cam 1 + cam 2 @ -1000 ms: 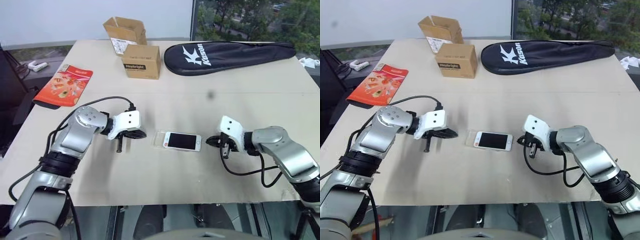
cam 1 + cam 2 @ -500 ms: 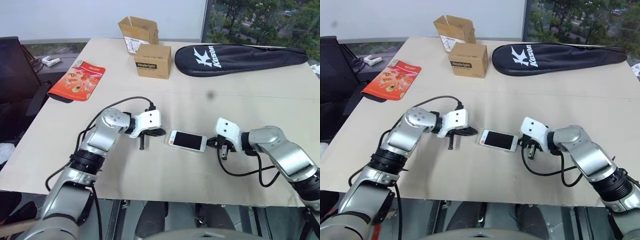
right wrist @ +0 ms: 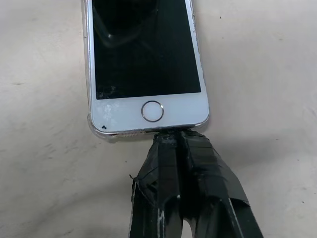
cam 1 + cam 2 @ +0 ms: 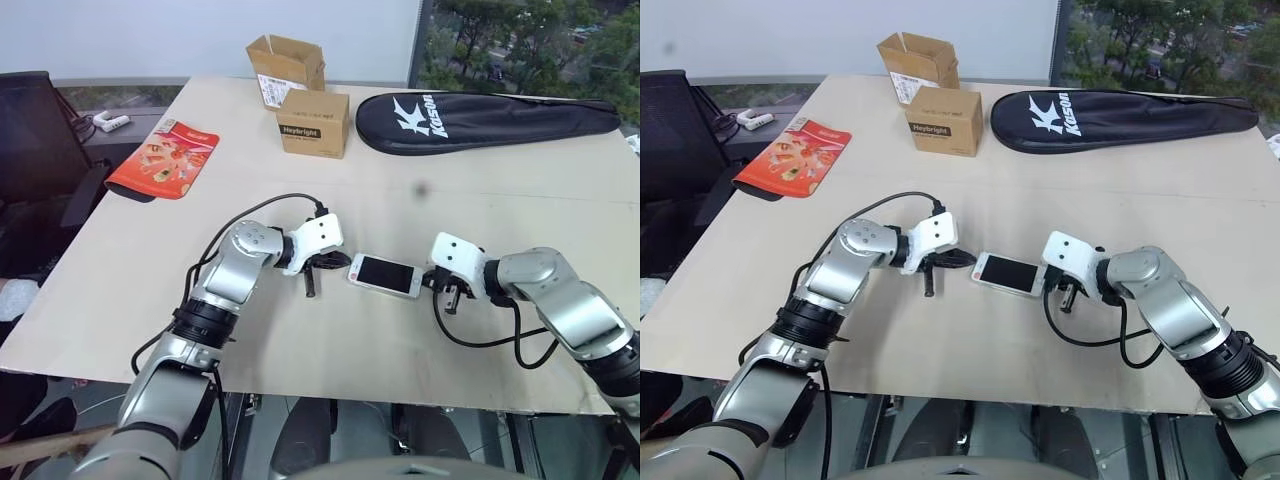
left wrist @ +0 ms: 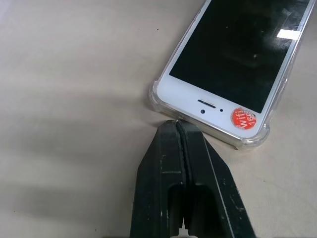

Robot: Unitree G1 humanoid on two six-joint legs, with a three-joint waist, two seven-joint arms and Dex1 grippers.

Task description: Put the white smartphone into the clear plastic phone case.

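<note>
The white smartphone (image 4: 386,275) lies flat, screen up, on the tan table (image 4: 300,340), sitting inside the clear plastic phone case (image 5: 159,100), whose rim shows around its edges. A red sticker (image 5: 242,118) marks the end nearest my left gripper. My left gripper (image 5: 176,124) is shut, its tips touching the case's edge at that end. My right gripper (image 3: 174,135) is shut as well, its tips pressed against the home-button end (image 3: 152,110). In the head views the left gripper (image 4: 342,264) and the right gripper (image 4: 432,279) flank the phone from both sides.
Two cardboard boxes (image 4: 313,122) stand at the table's far side, beside a long black racket bag (image 4: 485,108). A red snack packet (image 4: 163,157) lies at the far left. A black chair (image 4: 35,130) sits off the left edge.
My left gripper moved right until its tips met the case's end. The phone and case now sit between both grippers. The camera view has shifted.
</note>
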